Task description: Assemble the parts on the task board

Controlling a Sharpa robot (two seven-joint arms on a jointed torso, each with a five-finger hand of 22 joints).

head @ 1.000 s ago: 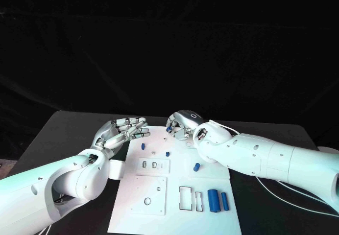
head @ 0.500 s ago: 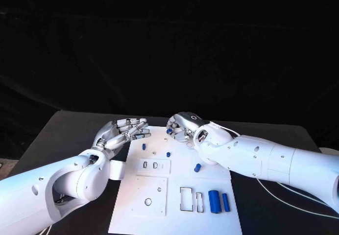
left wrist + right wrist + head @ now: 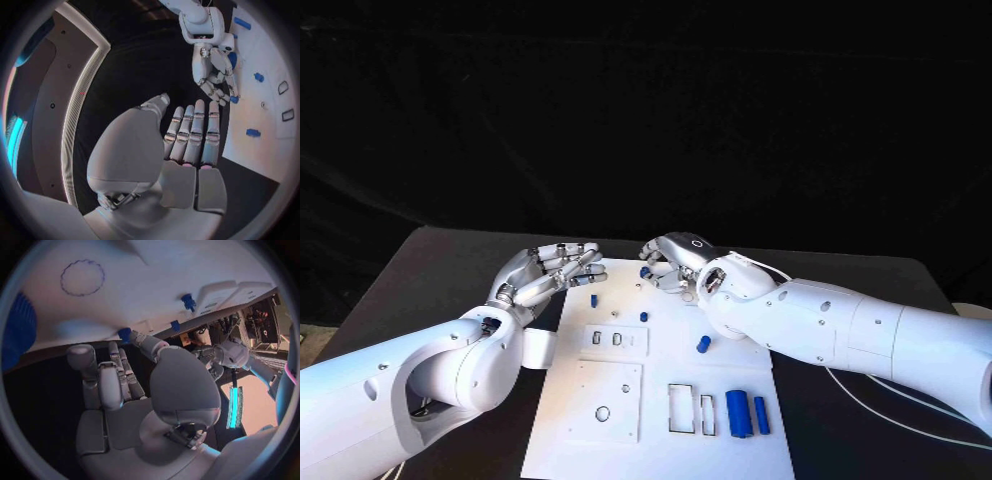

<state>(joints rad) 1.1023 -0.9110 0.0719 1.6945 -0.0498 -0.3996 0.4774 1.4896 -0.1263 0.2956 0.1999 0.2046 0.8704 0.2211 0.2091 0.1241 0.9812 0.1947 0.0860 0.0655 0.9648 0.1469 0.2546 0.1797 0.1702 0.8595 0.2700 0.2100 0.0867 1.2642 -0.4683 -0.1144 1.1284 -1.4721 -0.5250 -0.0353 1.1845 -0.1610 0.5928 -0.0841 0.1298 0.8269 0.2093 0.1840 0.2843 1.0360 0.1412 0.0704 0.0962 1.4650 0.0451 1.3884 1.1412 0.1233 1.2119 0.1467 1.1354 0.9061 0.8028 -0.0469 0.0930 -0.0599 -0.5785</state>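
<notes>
Parts point(image 3: 704, 344) lie unmoved; right hand point(image 3: 669, 262) has edged slightly toward the robot.

Black backdrop point(image 3: 646, 100) behind black table point(image 3: 430, 260)

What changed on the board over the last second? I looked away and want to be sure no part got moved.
Very little. The right hand eased slightly toward the robot along the far edge of the white board, its fingertips at a small blue part there. The left hand stayed open at the board's far left corner. The other blue parts, including the two long ones, lie where they were.
</notes>
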